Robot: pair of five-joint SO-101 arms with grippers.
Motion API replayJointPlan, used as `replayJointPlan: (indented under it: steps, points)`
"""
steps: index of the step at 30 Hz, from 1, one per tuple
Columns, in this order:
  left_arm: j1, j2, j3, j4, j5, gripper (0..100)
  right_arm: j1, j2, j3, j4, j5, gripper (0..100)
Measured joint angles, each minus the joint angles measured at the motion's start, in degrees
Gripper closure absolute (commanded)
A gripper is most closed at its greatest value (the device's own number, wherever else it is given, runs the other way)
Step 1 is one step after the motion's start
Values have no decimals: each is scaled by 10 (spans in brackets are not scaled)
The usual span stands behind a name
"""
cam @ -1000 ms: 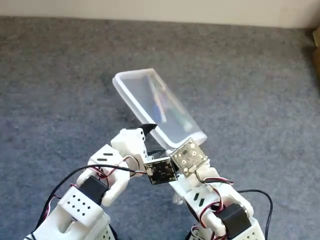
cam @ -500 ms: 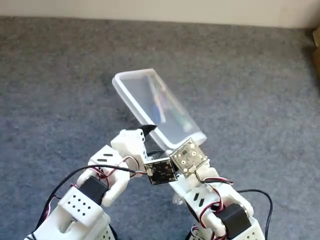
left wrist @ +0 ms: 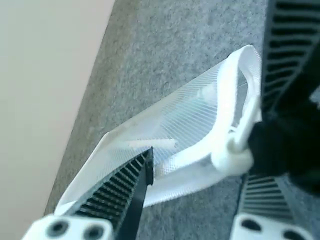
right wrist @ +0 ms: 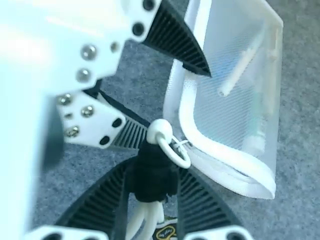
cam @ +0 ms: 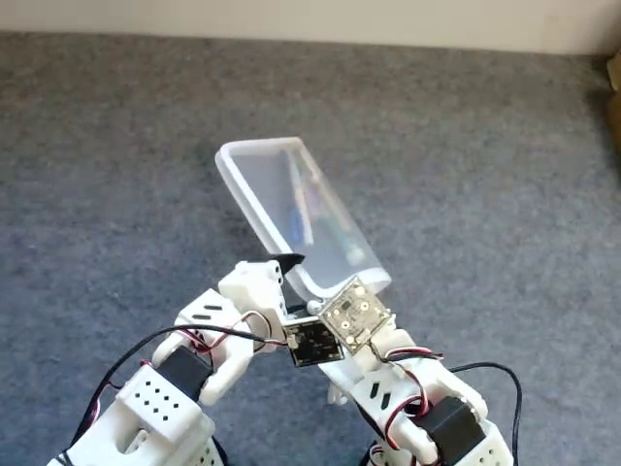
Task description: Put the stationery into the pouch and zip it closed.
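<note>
The translucent mesh pouch (cam: pixel 325 218) lies slanted on the grey carpet, with pens (cam: pixel 309 206) showing dimly inside it. My left gripper (left wrist: pixel 200 167) is open around the pouch's near end, one finger (right wrist: pixel 192 55) on the mesh and the other (right wrist: pixel 127 135) under the white rim. My right gripper (right wrist: pixel 152 172) is shut on the black zipper pull (right wrist: pixel 150 175), whose white ring (right wrist: pixel 170 145) sits at the pouch's near corner. Seen from above, both wrists (cam: pixel 325 325) meet at that end and cover most of the fingers. A white stick (right wrist: pixel 240 70) shows through the mesh (left wrist: pixel 175 130).
Grey carpet (cam: pixel 485 175) spreads on all sides of the pouch. A pale wall strip (cam: pixel 310 19) runs along the far edge. Cables (cam: pixel 184 335) loop off both arms at the near edge.
Both arms have drawn back a little toward the near edge. The pouch has come along with them and turned slightly, its near end swinging left.
</note>
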Motion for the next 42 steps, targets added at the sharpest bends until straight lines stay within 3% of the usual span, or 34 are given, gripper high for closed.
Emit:
replayJointPlan:
  steps: [4,10,16,24,33,42]
  points:
    - [1,-1,7,-2,0,750,0,0,-6,1,0,994]
    - [1,-1,7,-4,0,905,0,0,-30,3,-11,994]
    - [4,-1,7,-4,0,997,14,-6,-32,4,-15,994]
    - [4,-1,7,-4,2,993,103,-9,-44,-27,-45,994]
    - [-33,-5,-11,-4,88,993,178,-5,-44,-77,-62,993]
    - [-37,-4,-16,-6,115,994,222,-5,-21,-109,-62,993]
